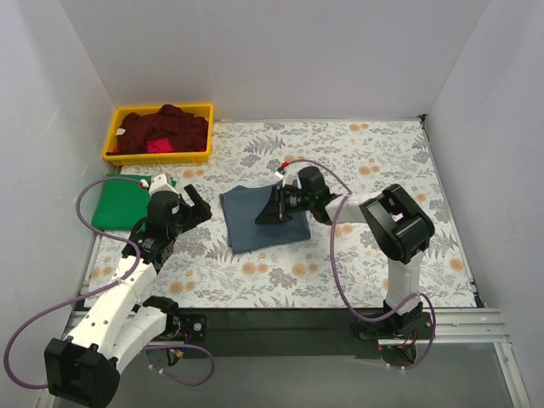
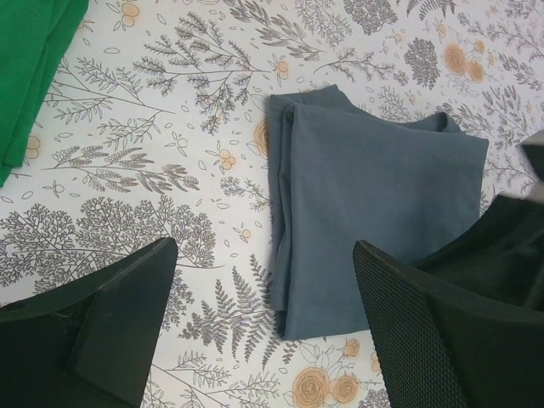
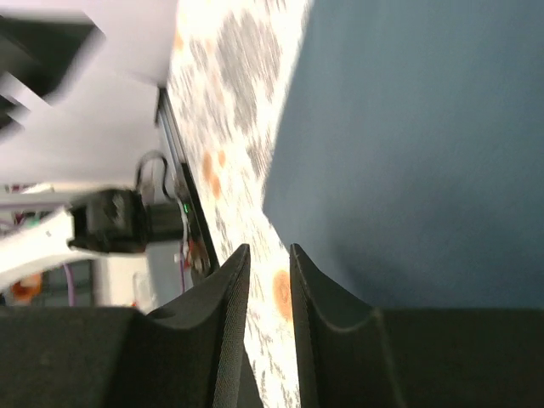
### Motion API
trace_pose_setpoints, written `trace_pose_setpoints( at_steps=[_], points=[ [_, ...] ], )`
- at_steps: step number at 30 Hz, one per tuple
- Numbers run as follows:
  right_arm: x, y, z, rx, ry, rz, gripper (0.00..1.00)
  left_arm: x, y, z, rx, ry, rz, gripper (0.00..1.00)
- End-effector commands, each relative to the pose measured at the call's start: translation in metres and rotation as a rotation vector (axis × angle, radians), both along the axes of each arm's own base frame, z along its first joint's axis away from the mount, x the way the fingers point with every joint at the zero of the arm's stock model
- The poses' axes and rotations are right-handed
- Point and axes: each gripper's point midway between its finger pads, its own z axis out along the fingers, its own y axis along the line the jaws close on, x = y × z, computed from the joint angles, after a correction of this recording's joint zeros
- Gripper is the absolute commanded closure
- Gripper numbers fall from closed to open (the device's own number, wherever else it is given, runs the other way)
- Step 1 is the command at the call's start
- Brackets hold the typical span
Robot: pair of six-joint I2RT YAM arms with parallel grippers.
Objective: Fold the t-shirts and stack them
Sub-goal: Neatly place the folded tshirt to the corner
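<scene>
The slate-blue t-shirt (image 1: 255, 223) lies folded into a rough square near the middle of the floral tabletop (image 1: 365, 161). In the left wrist view its folded edge runs down the left side in stacked layers.

The left end effector (image 2: 265, 323) hovers at about 9 o'clock from this shirt. Its jaws are spread wide with nothing between them, and they frame the shirt's near left corner without touching it.

The right end effector (image 3: 268, 255) sits over the shirt's middle. Its fingers (image 3: 229, 323) are only a narrow slit apart. Patterned tabletop shows through the gap and no cloth is caught in it.

The folded bright green t-shirt (image 1: 119, 204) lies flat at the tabletop's 9 o'clock edge, well apart from the blue one.

At 11 o'clock the yellow plastic bin (image 1: 157, 157) holds a heap of dark red t-shirts (image 1: 166, 127). A pink one (image 1: 155, 146) shows at its near side.
</scene>
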Motion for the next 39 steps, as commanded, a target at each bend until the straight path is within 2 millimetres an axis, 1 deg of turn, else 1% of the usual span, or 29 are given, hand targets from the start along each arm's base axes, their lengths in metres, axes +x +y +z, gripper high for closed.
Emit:
trace_pose_setpoints(
  at_steps=[1,2,3,4,6,7,9,10,12,13,15,16,18,20,21,22,23,24,25,26,27,28,30,31,33,34,36,37,39],
  points=[
    [0.076,-0.018,0.065,0.073,-0.193,-0.136,0.68,0.003,0.002,0.004,0.013,-0.020,-0.002,0.15],
    [0.086,-0.023,0.064,0.073,-0.192,-0.154,0.67,0.003,0.002,0.003,0.010,-0.018,-0.004,0.15],
    [0.101,-0.025,0.073,0.089,-0.202,-0.173,0.67,0.003,0.001,0.003,0.008,-0.016,-0.006,0.14],
    [0.110,-0.029,0.063,0.084,-0.180,-0.179,0.67,0.003,0.000,0.002,0.007,-0.014,-0.011,0.13],
    [0.135,-0.040,0.061,0.080,-0.181,-0.226,0.67,0.003,0.000,0.001,0.007,-0.012,-0.014,0.13],
    [0.151,-0.044,0.053,0.071,-0.174,-0.256,0.67,0.003,0.000,0.000,0.008,-0.006,-0.015,0.12],
    [0.167,-0.050,0.042,0.058,-0.162,-0.289,0.67,0.004,-0.002,-0.001,0.006,-0.004,-0.019,0.12],
    [0.178,-0.055,0.028,0.046,-0.138,-0.313,0.67,0.004,-0.002,-0.002,0.008,0.002,-0.023,0.12],
    [0.186,-0.058,0.012,0.032,-0.110,-0.326,0.67,0.003,-0.003,-0.005,0.006,0.010,-0.028,0.12],
    [0.188,-0.058,-0.006,0.016,-0.085,-0.328,0.67,0.004,-0.004,-0.006,0.006,0.014,-0.031,0.12],
    [0.193,-0.059,-0.018,0.008,-0.070,-0.333,0.68,0.004,-0.005,-0.007,0.002,0.018,-0.038,0.12],
    [0.195,-0.062,-0.031,-0.006,-0.050,-0.342,0.68,0.004,-0.006,-0.008,0.001,0.021,-0.043,0.12],
    [0.198,-0.065,-0.041,-0.017,-0.048,-0.348,0.67,0.003,-0.008,-0.010,-0.003,0.027,-0.054,0.12],
    [0.200,-0.068,-0.040,-0.017,-0.058,-0.350,0.67,0.004,-0.010,-0.011,-0.008,0.032,-0.062,0.13],
    [0.200,-0.070,-0.038,-0.013,-0.062,-0.347,0.67,0.003,-0.013,-0.013,-0.012,0.039,-0.076,0.17],
    [0.201,-0.071,-0.022,0.006,-0.089,-0.337,0.67,0.003,-0.014,-0.013,-0.014,0.040,-0.080,0.18],
    [0.200,-0.072,-0.013,0.011,-0.110,-0.333,0.67,0.004,-0.015,-0.014,-0.016,0.044,-0.085,0.19],
    [0.195,-0.075,-0.009,0.003,-0.138,-0.318,0.66,0.003,-0.017,-0.016,-0.021,0.053,-0.094,0.19],
    [0.192,-0.075,0.016,0.019,-0.192,-0.307,0.64,0.004,-0.017,-0.015,-0.022,0.051,-0.095,0.19],
    [0.189,-0.076,0.026,0.016,-0.216,-0.300,0.63,0.004,-0.017,-0.015,-0.024,0.053,-0.094,0.19],
    [0.178,-0.080,0.039,-0.007,-0.259,-0.275,0.62,0.004,-0.017,-0.015,-0.022,0.053,-0.093,0.19],
    [0.172,-0.078,0.045,-0.028,-0.285,-0.269,0.57,0.004,-0.015,-0.014,-0.021,0.051,-0.085,0.19],
    [0.156,-0.078,0.051,-0.088,-0.328,-0.248,0.49,0.004,-0.014,-0.014,-0.017,0.048,-0.077,0.18],
    [0.138,-0.076,0.055,-0.166,-0.379,-0.226,0.46,0.003,-0.012,-0.014,-0.014,0.050,-0.070,0.18],
    [0.120,-0.072,0.058,-0.244,-0.446,-0.204,0.44,0.002,-0.010,-0.014,-0.011,0.055,-0.059,0.18],
    [0.100,-0.066,0.057,-0.324,-0.511,-0.175,0.42,0.001,-0.008,-0.015,-0.004,0.064,-0.046,0.17],
    [0.080,-0.057,0.056,-0.391,-0.568,-0.136,0.41,0.001,-0.004,-0.016,-0.009,0.075,-0.017,0.17],
    [0.063,-0.043,0.059,-0.426,-0.625,-0.111,0.40,-0.001,-0.002,-0.018,-0.008,0.085,-0.011,0.16],
    [0.045,-0.032,0.055,-0.481,-0.687,-0.052,0.39,0.000,0.002,-0.018,-0.018,0.093,0.014,0.16]
  ],
)
